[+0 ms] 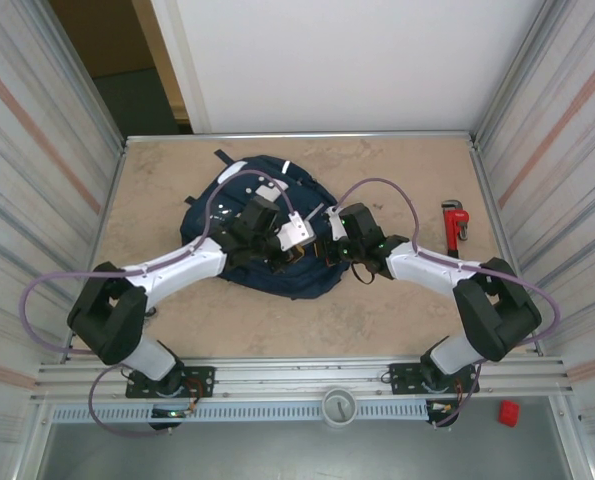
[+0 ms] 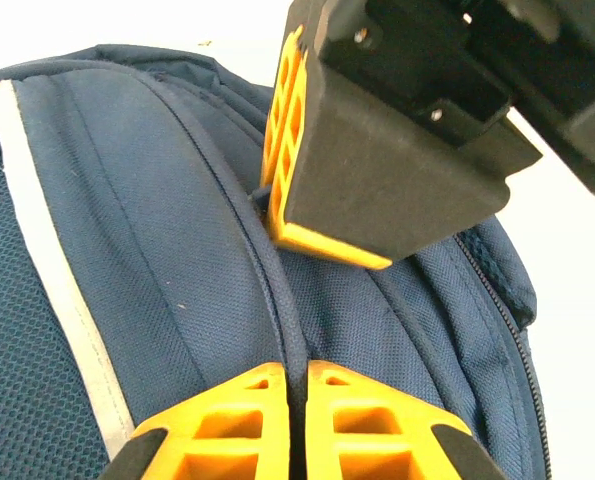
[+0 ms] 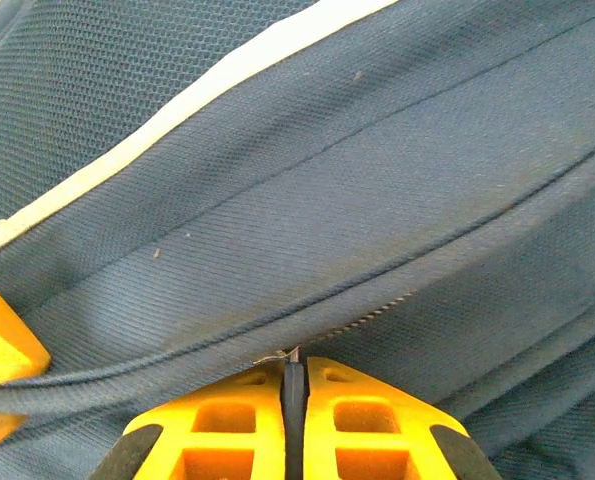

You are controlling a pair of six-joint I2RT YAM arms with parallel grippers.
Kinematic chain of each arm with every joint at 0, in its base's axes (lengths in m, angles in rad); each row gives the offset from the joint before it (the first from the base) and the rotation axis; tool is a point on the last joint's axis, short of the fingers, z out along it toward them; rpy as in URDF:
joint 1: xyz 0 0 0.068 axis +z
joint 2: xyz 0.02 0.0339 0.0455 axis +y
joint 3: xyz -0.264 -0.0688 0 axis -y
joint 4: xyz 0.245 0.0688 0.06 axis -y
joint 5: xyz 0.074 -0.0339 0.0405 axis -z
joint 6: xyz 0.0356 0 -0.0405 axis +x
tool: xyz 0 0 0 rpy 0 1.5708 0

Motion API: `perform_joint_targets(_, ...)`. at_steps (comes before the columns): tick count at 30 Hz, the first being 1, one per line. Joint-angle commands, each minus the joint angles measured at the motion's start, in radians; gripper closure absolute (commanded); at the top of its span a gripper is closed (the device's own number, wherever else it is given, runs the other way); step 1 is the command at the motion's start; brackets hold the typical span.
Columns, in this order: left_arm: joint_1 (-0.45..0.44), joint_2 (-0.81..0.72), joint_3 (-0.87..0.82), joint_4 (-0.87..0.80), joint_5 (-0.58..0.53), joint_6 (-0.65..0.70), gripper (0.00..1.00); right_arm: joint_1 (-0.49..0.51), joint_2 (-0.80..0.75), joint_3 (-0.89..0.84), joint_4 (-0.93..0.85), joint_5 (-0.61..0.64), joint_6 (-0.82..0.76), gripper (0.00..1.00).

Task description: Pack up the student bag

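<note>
The student bag (image 1: 295, 282) is lying flat in the middle of the desk (image 1: 407, 310), well apart from a red pipe wrench (image 1: 455, 225) near the right edge. Both arms are bending inward from their bases and reaching over the bag, their wrists meeting above its near half. The left tool (image 1: 295, 252) is pointing right and the right tool (image 1: 327, 248) left, just beside each other.

In the left wrist view, the left tool (image 2: 295, 385) is pinching a raised corded seam of the navy fabric, with the right tool (image 2: 282, 205) beside the same seam just ahead. In the right wrist view, the right tool (image 3: 293, 378) is squeezing together on the zipper pull beside exposed zipper teeth, below the pale stripe (image 3: 227, 70).
</note>
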Motion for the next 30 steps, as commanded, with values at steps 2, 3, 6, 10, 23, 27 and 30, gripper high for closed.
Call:
perform_joint_targets(2, 0.049, -0.095, -0.059, -0.037, 0.010, 0.080, 1.00, -0.070, -0.066, -0.007, -0.057, 0.106, 0.043, 1.00)
perform_joint_targets(3, 0.057, -0.105, -0.070, -0.045, -0.007, 0.092, 1.00, -0.072, -0.074, -0.008, -0.059, 0.113, 0.046, 1.00)
perform_joint_targets(6, 0.098, -0.136, -0.099, -0.068, -0.110, 0.100, 1.00, -0.060, -0.079, 0.013, -0.080, 0.126, 0.055, 1.00)
perform_joint_targets(10, 0.160, -0.189, -0.125, -0.051, -0.222, 0.037, 0.87, -0.005, -0.079, 0.045, -0.080, 0.115, 0.043, 1.00)
perform_joint_targets(23, -0.039, -0.139, -0.020, -0.037, -0.194, 0.094, 0.33, 0.100, -0.160, 0.041, -0.010, 0.018, 0.080, 1.00)
perform_joint_targets(27, -0.040, -0.045, 0.023, -0.039, -0.196, 0.111, 0.48, 0.114, -0.192, 0.032, -0.032, 0.015, 0.085, 1.00)
perform_joint_targets(30, -0.020, -0.042, 0.005, -0.003, -0.177, 0.122, 0.68, 0.111, -0.211, 0.011, -0.064, 0.041, 0.082, 1.00)
